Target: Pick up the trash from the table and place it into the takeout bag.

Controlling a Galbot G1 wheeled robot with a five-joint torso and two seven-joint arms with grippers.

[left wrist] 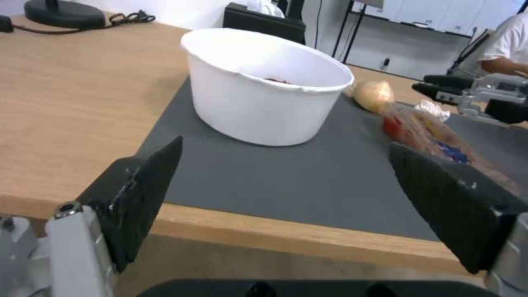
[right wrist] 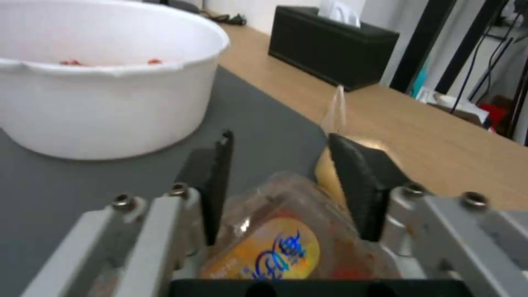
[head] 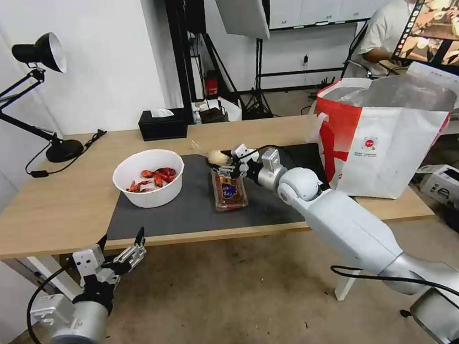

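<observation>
On the table (head: 52,207) a dark mat (head: 190,212) carries the trash. The white bowl (head: 149,177) of red crayfish shells stands at its left. A clear plastic tray (head: 229,189) lies mid-mat, with a beige lump (head: 218,157) just beyond it. My right gripper (head: 228,168) is closing over the tray's far end. In the right wrist view its fingers (right wrist: 217,185) straddle the tray (right wrist: 275,243), with the lump (right wrist: 324,173) behind one of them. A small white tissue (left wrist: 434,109) lies by the tray (left wrist: 429,136). The takeout bag (head: 390,133) stands open at the right. My left gripper (head: 123,245) waits open in front of the table's front edge.
A black desk lamp (head: 49,101) stands at the table's back left and a black tissue box (head: 162,124) at the back middle. Light stands and a seated person with a monitor are behind the table. Bare floor lies in front.
</observation>
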